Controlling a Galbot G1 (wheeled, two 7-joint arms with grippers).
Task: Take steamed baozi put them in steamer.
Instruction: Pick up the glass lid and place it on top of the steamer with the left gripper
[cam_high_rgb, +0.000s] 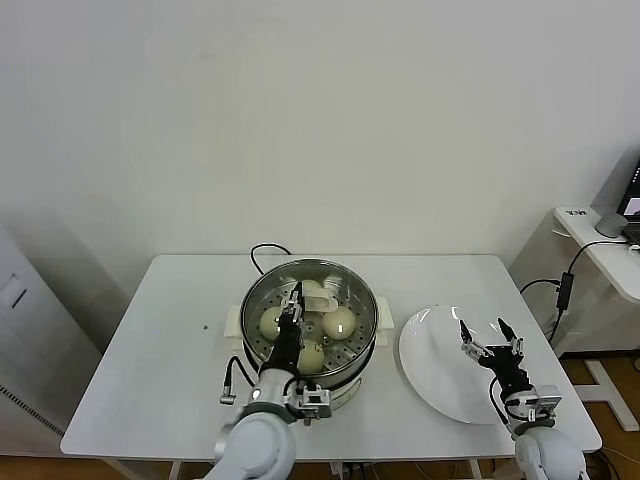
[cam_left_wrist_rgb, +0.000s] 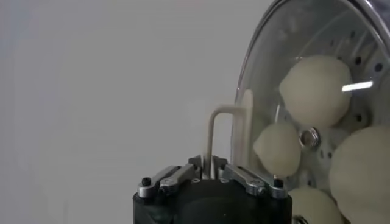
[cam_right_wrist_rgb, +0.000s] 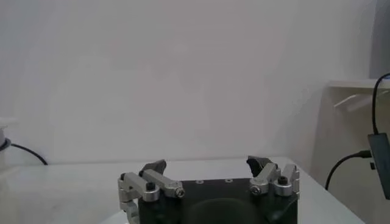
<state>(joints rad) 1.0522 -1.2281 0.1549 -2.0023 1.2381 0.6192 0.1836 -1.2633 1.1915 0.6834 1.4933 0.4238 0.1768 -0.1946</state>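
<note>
Head view: 4 smooth cream-white dough buns sit inside round shiny steel steamer; flat white plate bare; glass lid on. Task looks finished. Left gripper over lid.

Left wrist view: jaw state unclear.

Right wrist view: right gripper jaws apart, holding nothing. No readable writing.

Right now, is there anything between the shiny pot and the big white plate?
No. In the head view, only bare white table shows between the steamer and the plate.

Cream-white baozi, shiny, seemingly perforated steamer
</note>
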